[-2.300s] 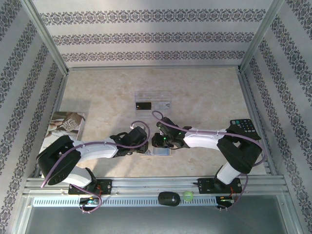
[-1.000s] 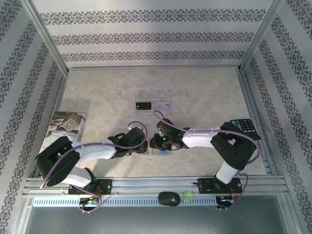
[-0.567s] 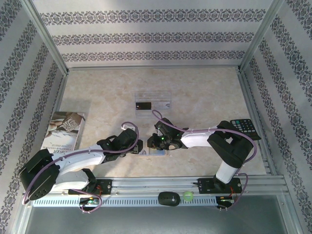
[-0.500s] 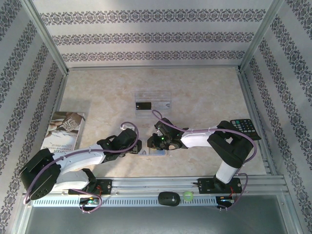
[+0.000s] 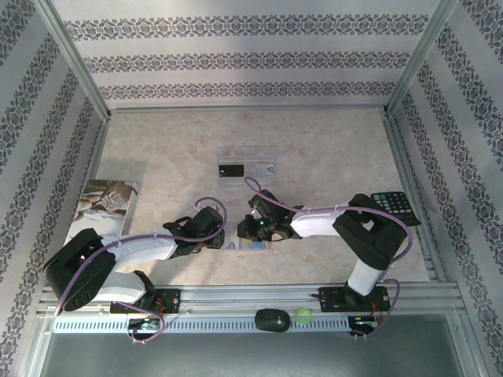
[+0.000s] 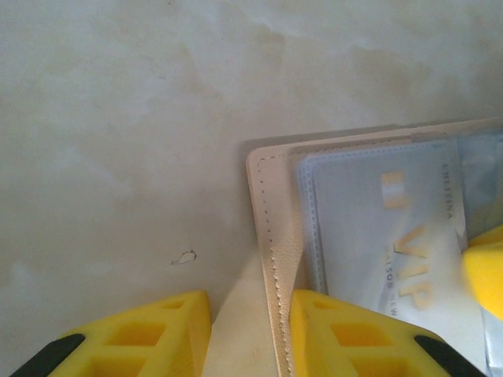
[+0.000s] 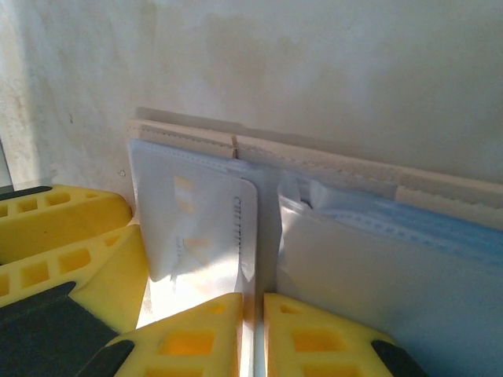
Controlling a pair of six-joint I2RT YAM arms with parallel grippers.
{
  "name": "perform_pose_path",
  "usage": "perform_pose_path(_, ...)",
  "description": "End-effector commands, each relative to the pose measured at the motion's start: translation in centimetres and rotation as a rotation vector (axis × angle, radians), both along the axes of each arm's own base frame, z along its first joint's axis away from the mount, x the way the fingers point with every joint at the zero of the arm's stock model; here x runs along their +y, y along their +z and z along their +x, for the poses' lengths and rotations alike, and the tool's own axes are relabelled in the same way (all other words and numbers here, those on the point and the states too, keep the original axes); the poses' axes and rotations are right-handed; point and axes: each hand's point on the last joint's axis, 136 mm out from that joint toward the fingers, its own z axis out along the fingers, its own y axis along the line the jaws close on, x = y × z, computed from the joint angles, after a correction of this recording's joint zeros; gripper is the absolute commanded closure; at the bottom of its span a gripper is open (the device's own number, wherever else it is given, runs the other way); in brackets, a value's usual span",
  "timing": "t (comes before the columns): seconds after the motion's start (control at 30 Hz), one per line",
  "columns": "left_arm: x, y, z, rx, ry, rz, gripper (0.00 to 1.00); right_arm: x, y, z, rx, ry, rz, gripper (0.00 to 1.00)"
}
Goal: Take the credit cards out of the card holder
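Note:
The tan card holder [image 5: 253,245] lies open on the table between both grippers, pale blue-grey inside [image 7: 377,259]. A pale credit card [image 6: 385,243] with "VIP" lettering sits in its left pocket [image 7: 196,220]. My left gripper [image 6: 250,314] is part open at the holder's tan stitched edge [image 6: 271,204], which lies flat by the right yellow finger [image 6: 354,334]. My right gripper [image 7: 253,302] is pinched almost fully together on the pale card's thin inner edge, by the holder's middle fold. In the top view the left gripper [image 5: 222,239] and the right gripper [image 5: 255,233] meet over the holder. The black credit card [image 5: 231,170] lies in the clear tray [image 5: 263,154].
A printed booklet [image 5: 102,208] lies at the left edge and a black keypad device [image 5: 397,206] at the right. A black oval object [image 5: 272,320] and a green ball [image 5: 302,316] rest on the front rail. Patterned walls enclose the table.
The left arm's elbow swung out low to the left and has come partway back. Both grippers stayed at the holder, which slid slightly left.

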Motion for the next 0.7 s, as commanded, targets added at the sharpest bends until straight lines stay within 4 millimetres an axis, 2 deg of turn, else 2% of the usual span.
perform_pose_path(0.0,-1.0,-1.4,-0.9,0.071,-0.039,-0.037,0.66,1.3,0.3,-0.7,-0.015,0.062,0.034,0.84)
perform_pose_path(0.13,-1.1,-0.9,-0.8,0.065,-0.040,-0.047,0.67,1.9,1.1,-0.6,-0.031,0.069,0.091,0.85)
perform_pose_path(0.5,-1.1,-0.5,-0.9,0.059,-0.040,-0.057,0.67,1.4,1.6,-0.6,-0.053,0.071,0.086,0.88)
perform_pose_path(0.67,-1.7,-0.7,-0.8,0.070,-0.050,-0.071,0.67,2.4,1.2,-0.9,-0.030,0.100,0.098,0.87)
